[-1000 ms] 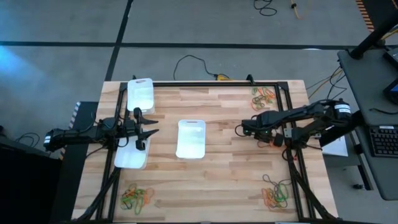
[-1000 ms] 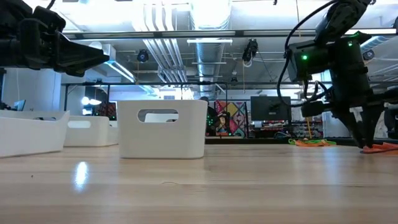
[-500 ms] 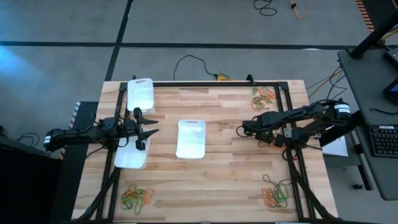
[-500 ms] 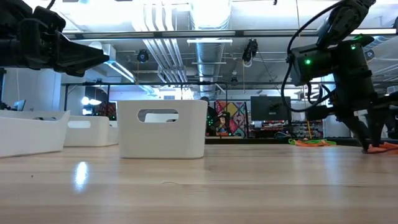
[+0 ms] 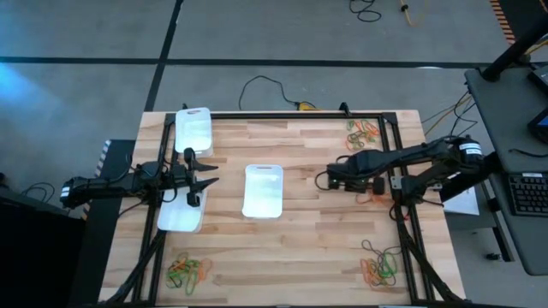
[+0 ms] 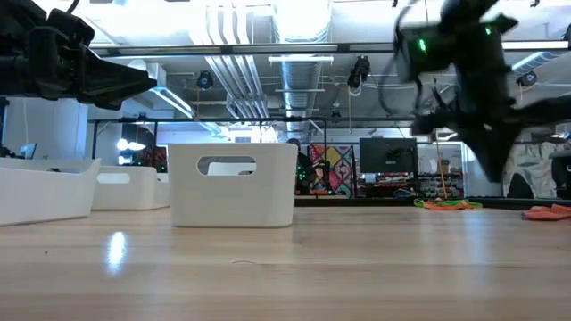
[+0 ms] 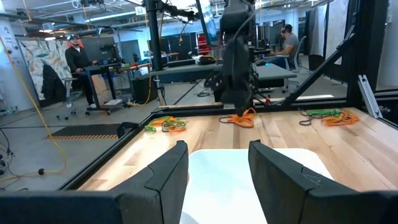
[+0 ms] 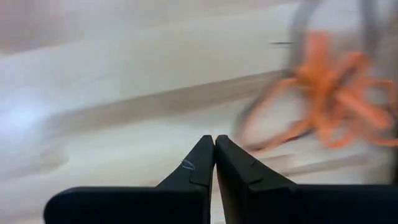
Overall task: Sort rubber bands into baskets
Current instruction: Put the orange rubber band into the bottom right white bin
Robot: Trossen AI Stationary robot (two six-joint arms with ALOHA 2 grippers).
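high view: right gripper shut and moving toward centre, nothing visibly held

right gripper (image 5: 330, 180) now nearer the middle basket (image 5: 263, 191) than a second ago, shifted away from the table's right edge. fingers (image 8: 214, 163) pressed tip to tip in the right wrist view; no band visible between them. lifted clear of the tabletop in the low view, where a moment back the tips sat down by the orange bands (image 6: 549, 212). those orange bands left lying on the wood near the right edge.

likely a missed pick: jaws closed, lifted, yet nothing seen in the pinch. a very thin band could hide there; cannot rule out.

left gripper (image 5: 202, 180) unmoved, hovering over the near-left basket (image 5: 181, 216), fingers spread apart, empty.

third basket (image 5: 193, 129) at far-left corner. mixed band piles at far-right corner (image 5: 363, 133), near-right corner (image 5: 379, 267), near-left corner (image 5: 188, 270). no bands visible inside any basket; sorting barely begun.
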